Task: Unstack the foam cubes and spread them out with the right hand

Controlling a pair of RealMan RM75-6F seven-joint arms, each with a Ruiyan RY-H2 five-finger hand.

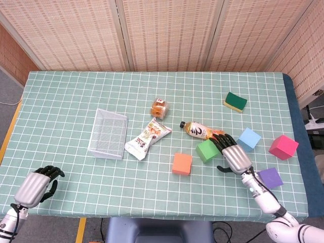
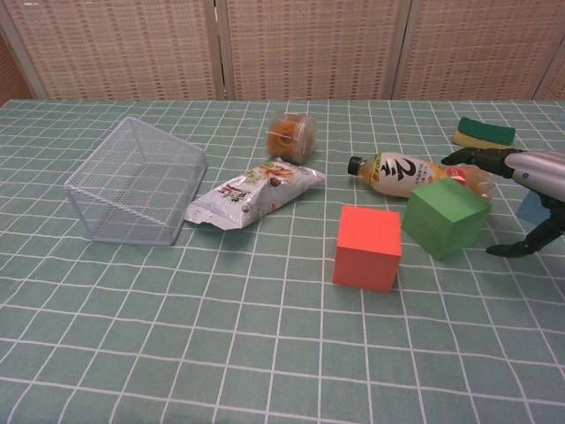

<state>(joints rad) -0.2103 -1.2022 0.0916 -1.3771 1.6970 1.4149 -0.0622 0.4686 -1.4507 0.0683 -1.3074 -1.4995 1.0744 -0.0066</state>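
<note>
Right hand (image 1: 234, 158) sits fingers spread beside the green cube (image 1: 207, 150); the bottle (image 2: 408, 173) label reads "2". Left hand (image 1: 36, 186) is curled.

Looks like a robot lab or test room, not anyone's home. The tabletop (image 1: 61, 101) has a green checked cloth over it, and woven folding screens (image 1: 167, 33) close off the whole top of the frame like a staged backdrop. Bare grey floor (image 1: 7, 86) at the left edge, plus some white equipment with cables (image 1: 315, 121) poking in at the far right.
</note>
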